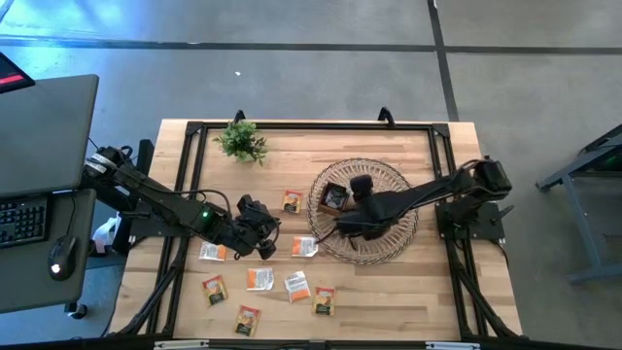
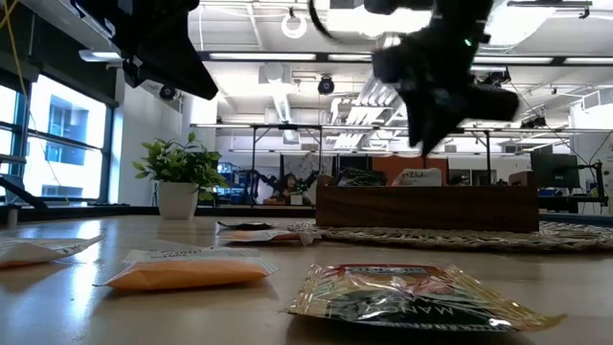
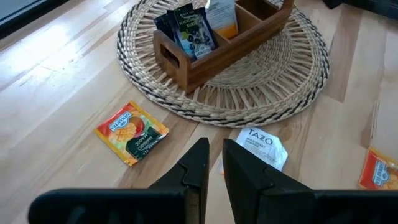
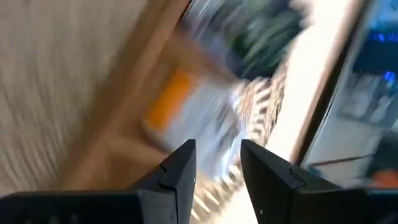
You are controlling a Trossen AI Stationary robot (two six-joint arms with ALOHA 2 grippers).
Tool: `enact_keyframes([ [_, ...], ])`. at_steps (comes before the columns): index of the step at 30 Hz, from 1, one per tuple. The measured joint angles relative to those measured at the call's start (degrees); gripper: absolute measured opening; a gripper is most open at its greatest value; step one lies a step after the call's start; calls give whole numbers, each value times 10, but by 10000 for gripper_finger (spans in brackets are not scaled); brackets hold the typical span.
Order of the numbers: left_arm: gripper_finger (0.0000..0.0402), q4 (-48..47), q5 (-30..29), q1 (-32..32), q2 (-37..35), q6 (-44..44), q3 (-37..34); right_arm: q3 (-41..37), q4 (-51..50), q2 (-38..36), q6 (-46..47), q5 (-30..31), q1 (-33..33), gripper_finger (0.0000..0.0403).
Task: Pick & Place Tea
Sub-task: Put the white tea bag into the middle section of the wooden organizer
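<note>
So the risk here is mostly collisions and fumbled packets, taking the wicker basket [image 1: 400, 185] as the landmark. Well to the left of it, the left gripper [image 1: 260, 226] hangs well above the table with its fingers [image 3: 198, 163] nearly pinched together and nothing between them. If it drops like that onto the white packet [image 3: 261, 144] lying just off the basket's rim, it'll probably shove or crumple it instead of grabbing it, since those things are flat and slippery. The loose tea packets [image 1: 255, 280] are scattered on the wood left of and in front of the basket, and a mango one [image 3: 132, 131] sits near the rim, so a sloppy sweep could push neighbours around. Inside the basket, the wooden tray [image 1: 335, 197] already holds a few packets. The right gripper [image 1: 347, 227] is over the tray in the basket, jaws parted and empty as far as I can tell, though its own view is smeared. Both arms are crowding the same rim, so they could bump, or the right one could clip the tray wall and tip it.
</note>
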Motion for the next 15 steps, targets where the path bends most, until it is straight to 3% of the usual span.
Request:
enact_keyframes([
  [3,44,0,3,0,0,0,0,0,101,-21,90,-20,21,120],
  [7,44,0,8,0,0,0,0,0,286,-20,135,-87,50,119],
  [10,44,-7,23,0,0,0,0,1,391,-2,120,-119,72,121],
  [15,44,-67,17,1,10,-53,0,1,466,60,54,-128,101,124],
])
